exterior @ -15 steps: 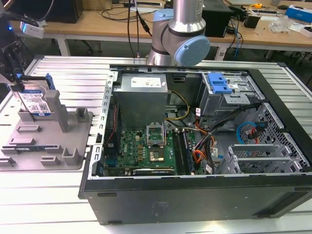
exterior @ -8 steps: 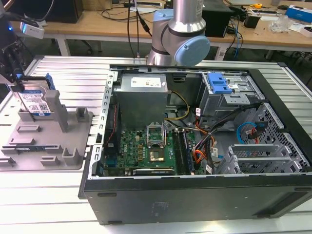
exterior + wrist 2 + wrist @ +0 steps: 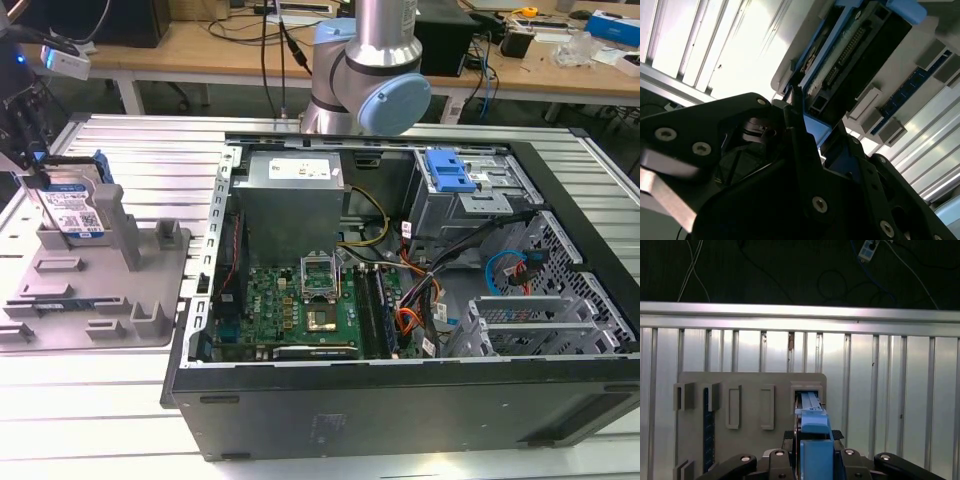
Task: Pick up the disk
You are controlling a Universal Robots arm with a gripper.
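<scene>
gripping the disk (image 3: 72, 208): hand (image 3: 38, 172) is closed on its upper edge, fingers (image 3: 790, 440) on either side of the blue rail in the first wrist view. disk stands upright on edge in the grey fixture (image 3: 95, 290) at the exterior view's left, on the ribbed metal surface (image 3: 140, 150). open computer case (image 3: 400, 300) sits beside the fixture.

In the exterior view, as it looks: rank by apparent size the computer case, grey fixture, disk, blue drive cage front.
1. Computer case, by far the largest.
2. Grey fixture.
3. Disk, standing on edge in the fixture, partly hidden.
4. Blue drive cage front.

Disk and cage front look close; the cage sits farther back, so that order is unsure.
</scene>
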